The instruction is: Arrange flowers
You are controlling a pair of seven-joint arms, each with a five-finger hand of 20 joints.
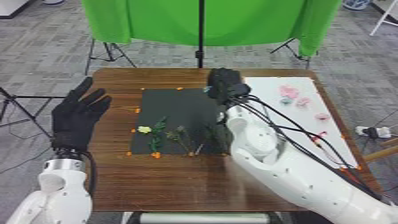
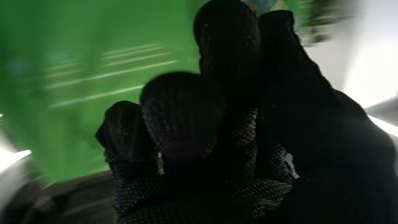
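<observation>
In the head view my left hand [image 1: 75, 120] is held open over the table's left edge, away from the flowers. My right hand [image 1: 227, 84] is above the dark mat's [image 1: 173, 102] far right corner, a small pale-blue flower [image 1: 208, 89] at its fingertips. In the right wrist view the thumb and a finger of my right hand [image 2: 226, 125] pinch that bluish flower [image 2: 264, 5]; its stem is hidden. A yellow flower [image 1: 144, 129] on a leafy green stem and another green stem [image 1: 180, 139] lie on the mat.
On the white board [image 1: 275, 87] at the right lie pink flowers [image 1: 289, 91] and a teal one [image 1: 286, 101]. Small orange markers [image 1: 156, 155] line the mat. Beyond the table hang green cloths [image 1: 151, 22] on stands.
</observation>
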